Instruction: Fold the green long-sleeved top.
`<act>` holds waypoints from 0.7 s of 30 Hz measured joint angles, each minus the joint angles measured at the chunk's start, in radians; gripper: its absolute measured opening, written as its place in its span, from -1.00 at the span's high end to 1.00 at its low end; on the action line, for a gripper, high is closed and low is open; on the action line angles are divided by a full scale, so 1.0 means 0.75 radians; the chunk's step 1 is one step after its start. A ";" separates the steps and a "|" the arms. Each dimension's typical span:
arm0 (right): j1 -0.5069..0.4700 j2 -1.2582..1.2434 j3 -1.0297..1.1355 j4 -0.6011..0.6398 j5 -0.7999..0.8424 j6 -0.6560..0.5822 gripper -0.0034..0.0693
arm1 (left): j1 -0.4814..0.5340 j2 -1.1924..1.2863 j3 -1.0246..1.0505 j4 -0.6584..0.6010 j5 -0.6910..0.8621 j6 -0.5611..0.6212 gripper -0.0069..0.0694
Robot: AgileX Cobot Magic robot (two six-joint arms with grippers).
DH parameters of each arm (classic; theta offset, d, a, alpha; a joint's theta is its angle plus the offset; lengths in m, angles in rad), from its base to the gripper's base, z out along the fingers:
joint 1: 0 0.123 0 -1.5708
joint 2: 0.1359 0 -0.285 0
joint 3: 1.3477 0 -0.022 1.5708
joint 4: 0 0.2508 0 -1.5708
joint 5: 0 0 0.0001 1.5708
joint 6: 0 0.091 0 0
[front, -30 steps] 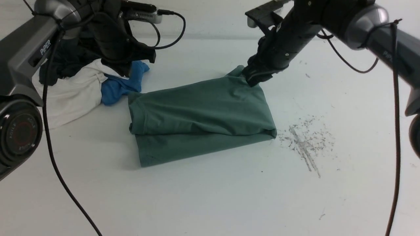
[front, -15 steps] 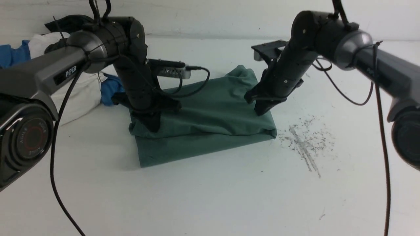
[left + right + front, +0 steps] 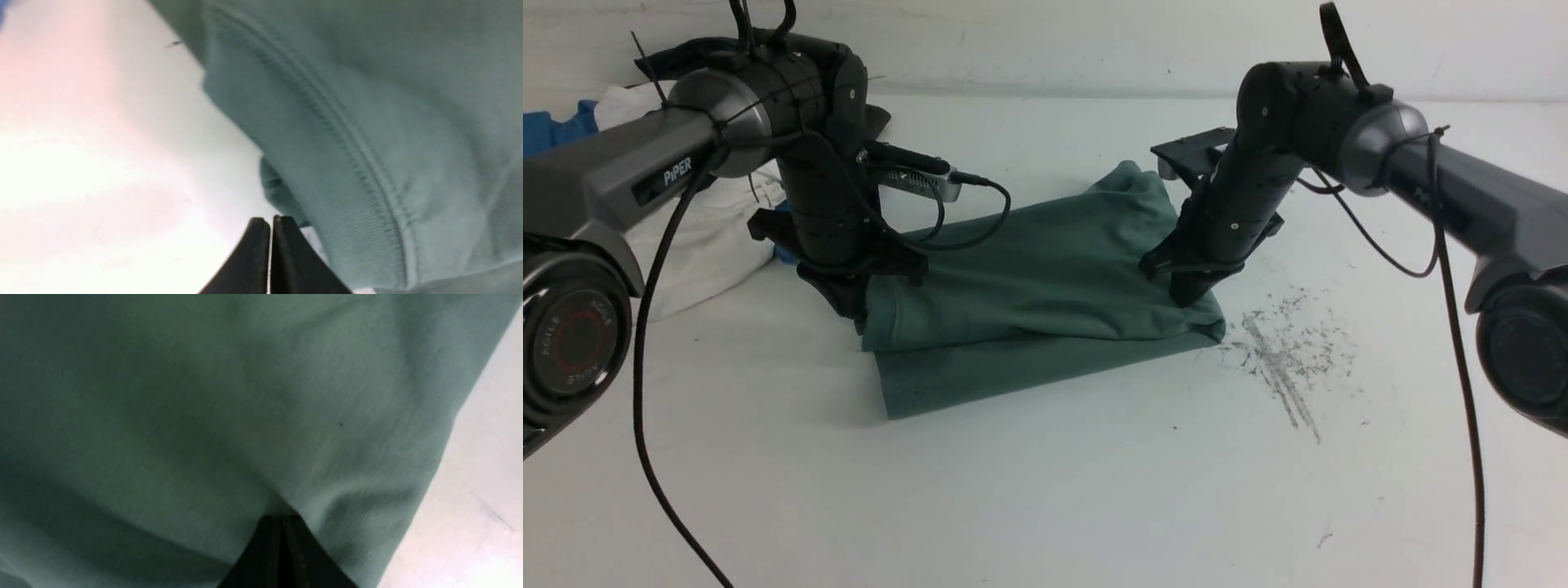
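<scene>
Nearest us the white table lay bare but for grey scuff marks on the right. Beyond that we saw the green long-sleeved top folded into a thick rectangle near the middle of the table, its long axis running left to right and tilted a little, the right end farther away. The lower layer stuck out toward us under the upper fold.

At its left end we found the left gripper — its fingers were pressed together with nothing between them, just beside the ribbed hem on the bare table. At the right end the right gripper pushed down into the cloth; its fingers were closed too, and we could not tell whether any fabric was pinched.

Farther back on the left lay a heap of white and blue clothes, partly hidden by the left arm.
</scene>
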 joint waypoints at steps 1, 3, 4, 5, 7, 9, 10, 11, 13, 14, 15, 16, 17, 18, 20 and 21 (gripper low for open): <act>0.000 0.000 0.000 -0.001 0.000 0.001 0.94 | 0.000 -0.003 0.001 -0.001 0.000 0.000 0.83; 0.000 0.000 0.000 -0.001 0.000 0.003 0.94 | 0.000 -0.014 0.001 -0.012 0.000 0.000 0.83; 0.000 0.000 0.000 -0.001 0.000 0.004 0.94 | 0.000 -0.026 0.003 -0.022 0.000 0.000 0.83; 0.000 0.000 0.000 -0.001 0.000 0.004 0.94 | 0.000 -0.032 0.003 -0.028 0.000 0.000 0.83; 0.000 0.000 0.000 -0.001 -0.001 0.006 0.94 | 0.000 -0.067 0.003 -0.051 0.004 0.000 0.83; 0.000 0.000 0.000 -0.017 -0.003 0.042 0.94 | 0.000 -0.148 0.007 -0.072 0.010 0.001 0.83; 0.000 0.000 0.000 -0.029 -0.004 0.064 0.94 | 0.000 -0.183 0.015 -0.077 0.010 0.002 0.83; 0.000 0.000 0.002 -0.043 -0.004 0.083 0.94 | 0.000 -0.221 0.023 -0.079 0.017 0.002 0.83; 0.000 -0.007 0.024 -0.052 -0.013 0.105 0.94 | 0.000 -0.285 0.039 -0.079 0.023 0.002 0.83; 0.000 -0.023 0.056 -0.053 -0.029 0.112 0.94 | 0.000 -0.333 0.048 -0.084 0.024 0.004 0.83; 0.000 -0.037 0.091 -0.054 -0.044 0.115 0.94 | 0.000 -0.367 0.057 -0.094 0.024 0.005 0.83; 0.000 -0.055 0.133 -0.058 -0.059 0.115 0.94 | 0.000 -0.409 0.067 -0.094 0.026 0.005 0.83; 0.000 -0.072 0.169 -0.060 -0.071 0.116 0.94 | 0.000 -0.451 0.079 -0.094 0.026 0.005 0.83; 0.000 -0.101 0.225 -0.063 -0.087 0.128 0.94 | 0.000 -0.494 0.093 -0.104 0.028 0.005 0.83; -0.002 -0.147 0.302 -0.062 -0.096 0.139 0.94 | 0.000 -0.576 0.127 -0.124 0.030 0.006 0.83; -0.002 -0.174 0.360 -0.059 -0.096 0.141 0.94 | 0.000 -0.615 0.145 -0.131 0.033 0.010 0.83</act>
